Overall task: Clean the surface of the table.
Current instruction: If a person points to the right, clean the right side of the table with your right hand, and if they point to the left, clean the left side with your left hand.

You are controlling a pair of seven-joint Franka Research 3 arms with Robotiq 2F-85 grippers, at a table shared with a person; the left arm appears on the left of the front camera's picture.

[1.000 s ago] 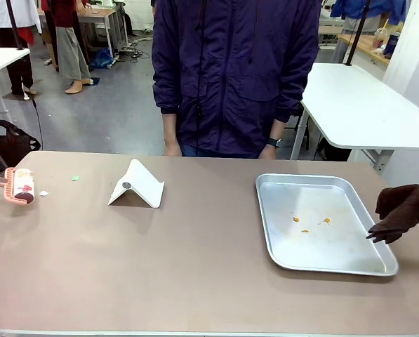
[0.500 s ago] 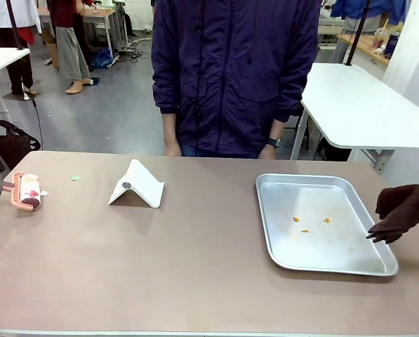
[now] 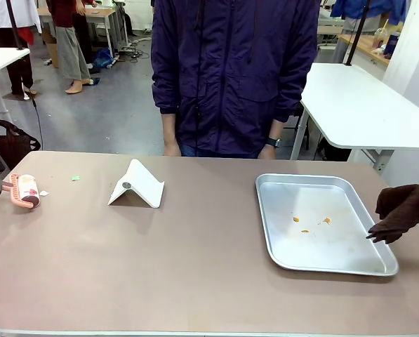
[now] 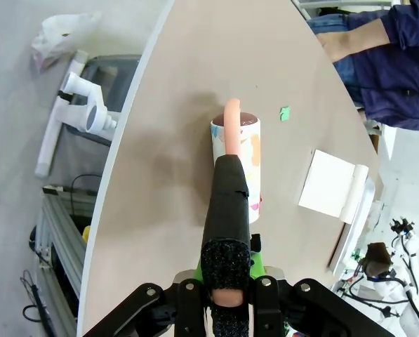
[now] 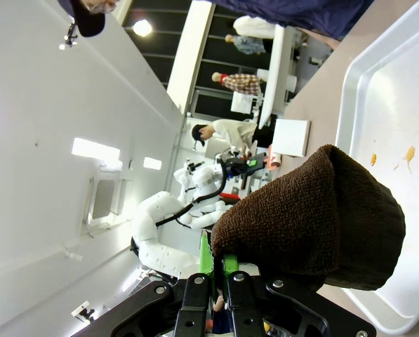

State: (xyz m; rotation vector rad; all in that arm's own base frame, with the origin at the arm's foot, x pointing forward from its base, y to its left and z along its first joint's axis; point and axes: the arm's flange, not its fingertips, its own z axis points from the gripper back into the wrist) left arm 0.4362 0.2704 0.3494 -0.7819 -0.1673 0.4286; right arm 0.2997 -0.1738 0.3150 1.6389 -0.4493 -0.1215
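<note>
Lint roller in left tool has shifted along the table.

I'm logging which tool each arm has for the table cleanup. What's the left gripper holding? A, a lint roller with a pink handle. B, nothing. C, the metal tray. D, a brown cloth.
A: the left gripper is shut on the lint roller by its handle, at the left end of the table; the right gripper holds the brown cloth.

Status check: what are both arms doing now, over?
Left gripper shut on lint roller, left end of table. Right gripper shut on brown cloth by tray. Folded white card mid-table.
</note>
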